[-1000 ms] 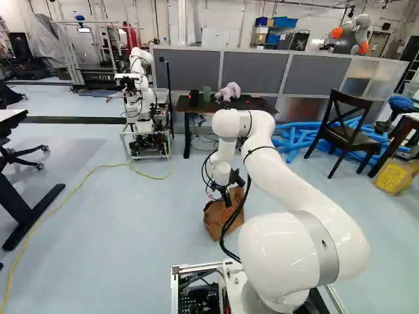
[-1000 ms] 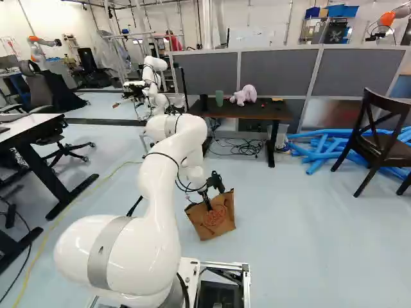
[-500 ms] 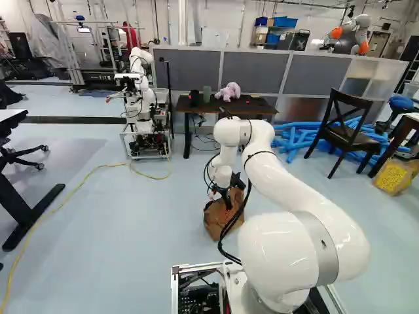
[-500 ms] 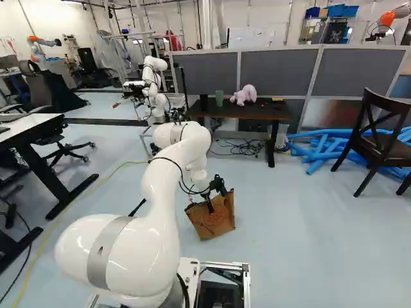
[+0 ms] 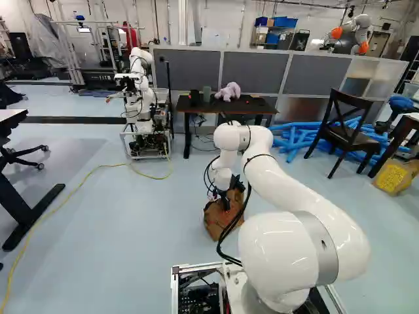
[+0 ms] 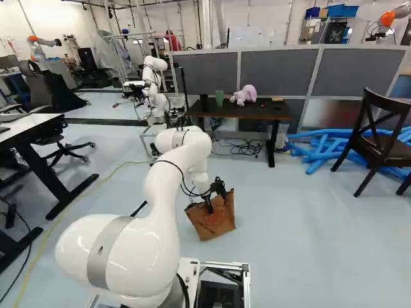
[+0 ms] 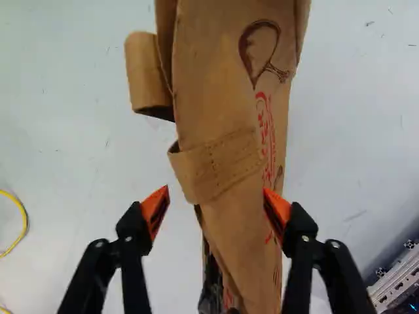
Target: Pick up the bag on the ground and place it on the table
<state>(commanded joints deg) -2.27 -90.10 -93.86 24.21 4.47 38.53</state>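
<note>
That brown paper bag [image 7: 222, 131] is down on the floor [image 6: 308, 244], slightly tilted, its top running between the gripper's [image 6: 210, 204] wide-spread fingers [image 7: 154, 210], one clear of the paper, the other right up by its printed side, though I can't tell if it touches. Just ahead of the fingertips is a stitched strap [image 7: 219, 165]; well beyond them, the dark table [image 6: 257, 112] holds a pink stuffed toy [image 6: 244, 95].

Robotics lab, robot arms [image 5: 294, 190], partition panels [image 5: 255, 70]
</note>
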